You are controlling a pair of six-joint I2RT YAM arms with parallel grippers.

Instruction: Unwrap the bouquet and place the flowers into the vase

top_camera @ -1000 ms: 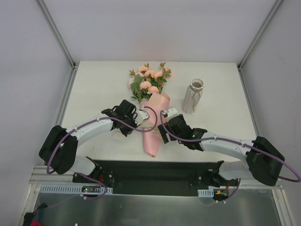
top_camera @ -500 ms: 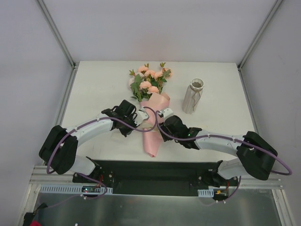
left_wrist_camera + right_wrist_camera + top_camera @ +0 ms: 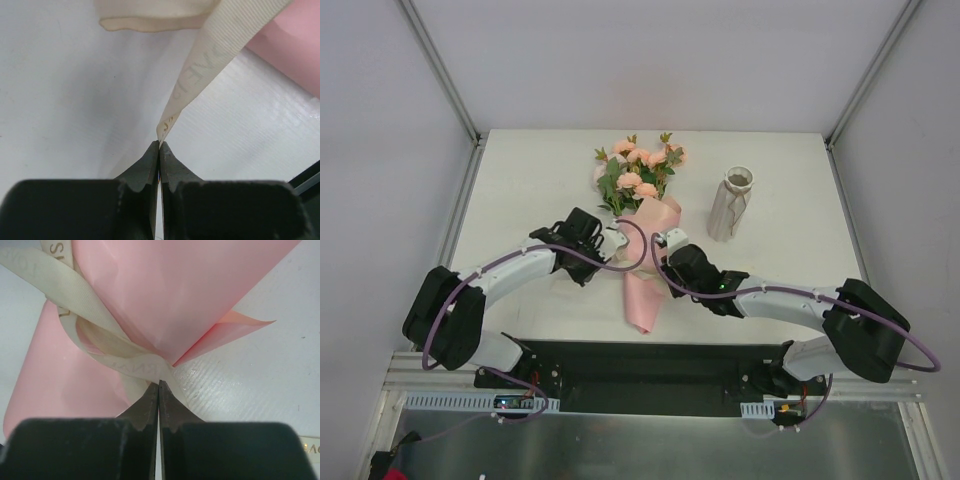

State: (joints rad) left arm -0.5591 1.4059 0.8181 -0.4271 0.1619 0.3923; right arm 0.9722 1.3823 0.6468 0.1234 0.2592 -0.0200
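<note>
Bouquet (image 3: 643, 232) lies mid-table, blooms toward the far side, pink paper wrap (image 3: 642, 295) tapering toward the near edge. Flowers (image 3: 638, 168) are inside the wrap, fanned out at its far end. Vase (image 3: 731, 205) stands upright to the right of the blooms, apart from them.

Left gripper (image 3: 159, 145) is at the wrap's left side, jaws together, clamped on the tip of the cream ribbon (image 3: 212, 47), which runs taut up toward the wrap.

Right gripper (image 3: 159, 384) is at the wrap's right side, jaws closed at the ribbon knot, seemingly nipping a strand; the exact strand is hard to make out.

The white table (image 3: 520, 180) carries everything.
</note>
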